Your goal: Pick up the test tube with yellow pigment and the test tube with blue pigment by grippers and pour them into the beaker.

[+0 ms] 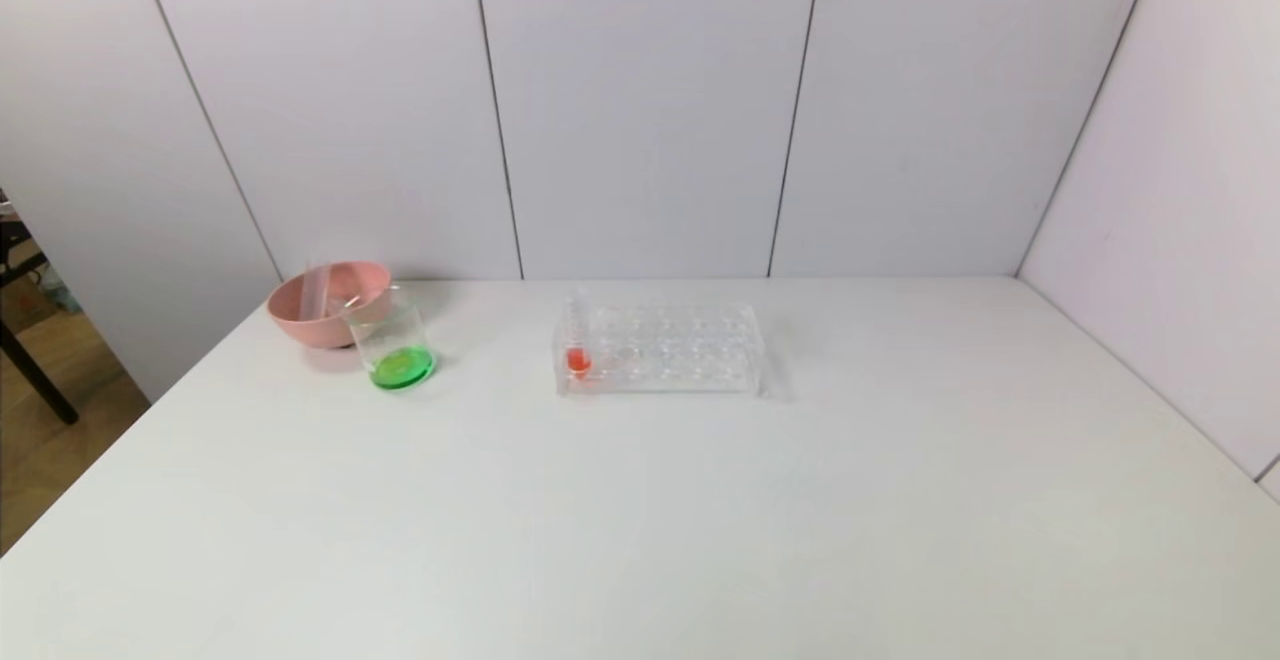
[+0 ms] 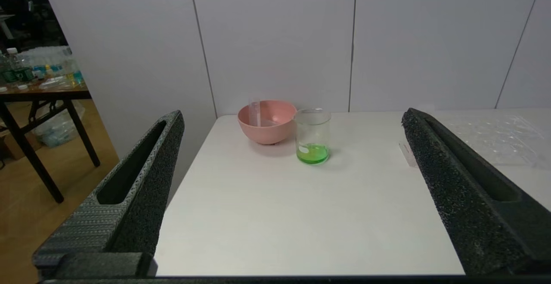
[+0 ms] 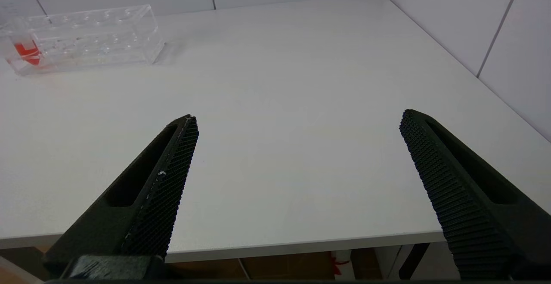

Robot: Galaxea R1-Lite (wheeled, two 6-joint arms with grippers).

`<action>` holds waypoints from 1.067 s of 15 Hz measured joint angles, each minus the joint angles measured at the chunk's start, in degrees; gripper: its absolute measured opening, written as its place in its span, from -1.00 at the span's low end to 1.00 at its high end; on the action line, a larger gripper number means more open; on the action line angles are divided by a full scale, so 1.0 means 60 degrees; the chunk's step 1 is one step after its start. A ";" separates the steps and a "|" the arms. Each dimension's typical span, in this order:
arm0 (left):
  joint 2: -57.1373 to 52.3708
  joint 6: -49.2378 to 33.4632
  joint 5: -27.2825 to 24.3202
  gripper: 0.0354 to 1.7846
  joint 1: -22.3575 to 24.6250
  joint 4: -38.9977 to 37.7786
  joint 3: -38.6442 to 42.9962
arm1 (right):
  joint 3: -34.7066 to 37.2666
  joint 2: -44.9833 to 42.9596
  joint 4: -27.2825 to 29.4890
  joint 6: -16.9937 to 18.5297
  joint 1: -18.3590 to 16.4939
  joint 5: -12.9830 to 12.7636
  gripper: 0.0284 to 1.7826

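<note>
Both arms pulled back at the near table edge, out of the head view.

Left gripper (image 2: 292, 155): jaws spread wide, nothing between them. Straight ahead of it, well apart, the beaker (image 2: 313, 136) stands upright with a shallow pool of green liquid at the bottom. Just beyond the beaker and toward the gripper's left finger, touching or nearly so, sits the pink bowl (image 2: 267, 122) with a clear tube (image 2: 254, 112) leaning inside; I cannot tell whether it once held yellow or blue. No coloured yellow or blue tube is visible anywhere.

Right gripper (image 3: 299, 118): jaws likewise wide apart and empty. The clear rack (image 3: 86, 38) lies far ahead, off past its left finger, holding only the red-tipped tube (image 3: 23, 51) at one end.

Judgement: green in the beaker suggests both pigments are already in; the pouring looks done.

Risks from here:
- A further reach by the left gripper toward the bowl passes close by the beaker; a finger clipping the thin glass would tip it and spill the green.
- The red-tipped tube is the only coloured tube left, so a grab at the rack would take the wrong one.
</note>
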 joint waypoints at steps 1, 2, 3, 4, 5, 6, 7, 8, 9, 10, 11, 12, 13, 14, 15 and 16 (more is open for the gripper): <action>-0.0061 0.0012 0.0014 0.98 -0.0010 -0.0841 0.0839 | 0.0000 0.0000 0.0000 0.0000 0.0000 0.0000 0.92; -0.0108 0.0018 0.0018 0.98 -0.0020 -0.1757 0.1723 | 0.0000 0.0000 0.0000 0.0000 0.0000 0.0000 0.92; -0.0142 0.0030 0.0004 0.98 -0.0024 -0.2519 0.2489 | 0.0000 0.0002 -0.0004 0.0000 0.0000 0.0000 0.92; -0.0167 0.0033 -0.0033 0.98 -0.0033 -0.3149 0.3202 | 0.0000 0.0000 0.0000 0.0000 0.0000 0.0000 0.92; -0.0181 0.0033 -0.0065 0.98 -0.0039 -0.3517 0.3716 | 0.0000 0.0000 -0.0004 0.0000 0.0000 0.0000 0.92; -0.0195 0.0026 -0.0091 0.98 -0.0043 -0.3702 0.4222 | 0.0000 0.0000 0.0000 0.0000 0.0000 0.0000 0.92; -0.0207 0.0022 -0.0093 0.98 -0.0043 -0.3753 0.4639 | 0.0000 0.0002 0.0000 0.0000 0.0000 0.0004 0.92; -0.0217 0.0026 -0.0116 0.98 -0.0043 -0.3757 0.5061 | 0.0000 0.0000 0.0000 0.0000 0.0000 0.0000 0.92; -0.0226 0.0022 -0.0148 0.98 -0.0055 -0.3765 0.5451 | 0.0000 0.0000 0.0000 0.0000 0.0000 0.0000 0.92; -0.0250 0.0045 -0.0148 0.98 -0.0073 -0.3716 0.5803 | 0.0000 0.0000 0.0000 0.0000 0.0000 0.0000 0.92; -0.0327 0.0069 -0.0142 0.98 -0.0124 -0.3578 0.6026 | 0.0000 0.0000 0.0000 0.0000 0.0000 0.0000 0.92; -0.0441 0.0069 -0.0130 0.98 -0.0189 -0.3491 0.6118 | 0.0000 0.0000 0.0000 0.0000 0.0000 0.0000 0.92; -0.0579 0.0063 -0.0079 0.98 -0.0248 -0.3298 0.6168 | 0.0000 0.0000 0.0000 0.0000 0.0000 0.0004 0.92; -0.0792 0.0041 0.0008 0.98 -0.0313 -0.2989 0.6201 | 0.0000 0.0000 0.0000 0.0000 0.0000 0.0000 0.92; -0.1089 -0.0002 0.0114 0.98 -0.0368 -0.2745 0.6207 | 0.0000 0.0000 0.0000 0.0000 0.0000 0.0000 0.92; -0.1434 -0.0093 0.0169 0.98 -0.0410 -0.2530 0.6215 | 0.0000 0.0000 0.0000 0.0000 -0.0004 0.0000 0.92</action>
